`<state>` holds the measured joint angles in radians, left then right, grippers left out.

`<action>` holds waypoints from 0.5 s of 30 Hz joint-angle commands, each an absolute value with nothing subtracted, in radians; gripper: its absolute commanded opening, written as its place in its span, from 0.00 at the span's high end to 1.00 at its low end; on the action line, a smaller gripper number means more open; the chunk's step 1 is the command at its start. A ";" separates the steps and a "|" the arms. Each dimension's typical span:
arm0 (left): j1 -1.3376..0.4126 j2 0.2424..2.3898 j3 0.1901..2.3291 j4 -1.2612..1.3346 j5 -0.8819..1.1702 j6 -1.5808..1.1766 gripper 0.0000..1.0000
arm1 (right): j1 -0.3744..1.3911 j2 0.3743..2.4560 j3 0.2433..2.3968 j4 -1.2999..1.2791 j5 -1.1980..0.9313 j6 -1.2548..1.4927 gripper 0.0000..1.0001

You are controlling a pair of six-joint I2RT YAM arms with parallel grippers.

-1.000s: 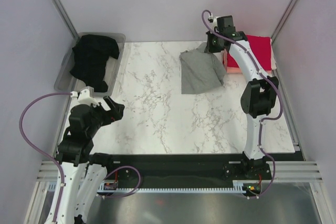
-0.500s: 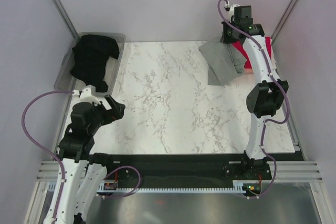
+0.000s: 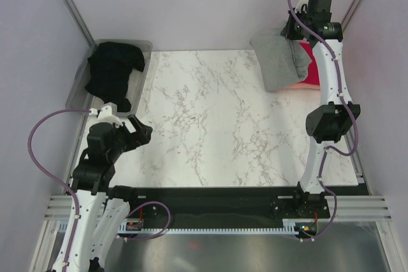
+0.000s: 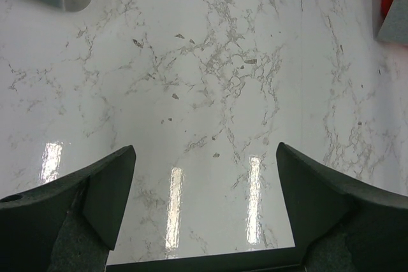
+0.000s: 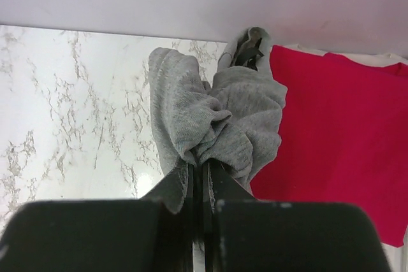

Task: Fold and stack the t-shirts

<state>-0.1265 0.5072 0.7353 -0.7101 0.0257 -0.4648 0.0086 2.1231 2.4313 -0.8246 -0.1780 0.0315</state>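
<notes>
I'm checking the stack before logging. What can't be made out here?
Top view: the red shirt is mostly under the grey shirt and right arm; its folding is hidden.
Top view: the black shirt in the bin is too dark to show folds.
Right wrist view: the right gripper has its tips buried in grey cloth.
Left wrist view: the top edge cuts off the bin.

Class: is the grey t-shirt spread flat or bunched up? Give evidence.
Bunched. The right gripper is shut on the grey t-shirt, cloth gathered in wrinkles at the jaws, beside the red t-shirt.
</notes>
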 commanded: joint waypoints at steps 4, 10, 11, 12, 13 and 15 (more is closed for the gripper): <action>-0.126 0.518 0.758 -0.707 0.003 -0.483 0.02 | -0.043 2.042 2.528 -0.753 -0.261 0.075 1.00; -0.124 0.523 0.758 -0.709 0.003 -0.485 0.03 | -0.080 2.030 2.528 -0.730 -0.310 0.113 1.00; -0.124 0.523 0.758 -0.710 0.003 -0.485 0.03 | -0.086 2.026 2.526 -0.717 -0.320 0.121 1.00; -0.124 0.522 0.758 -0.710 0.003 -0.486 0.03 | -0.095 2.022 2.525 -0.709 -0.330 0.132 1.00; -0.124 0.525 0.758 -0.710 0.003 -0.486 0.03 | -0.101 2.022 2.525 -0.704 -0.334 0.138 1.00; -0.124 0.525 0.758 -0.710 0.003 -0.486 0.03 | -0.120 2.022 2.523 -0.687 -0.362 0.158 1.00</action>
<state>-0.1265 0.5190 0.7353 -0.7136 0.0257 -0.4652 -0.0986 2.0907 2.4748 -0.7944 -0.2943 0.1127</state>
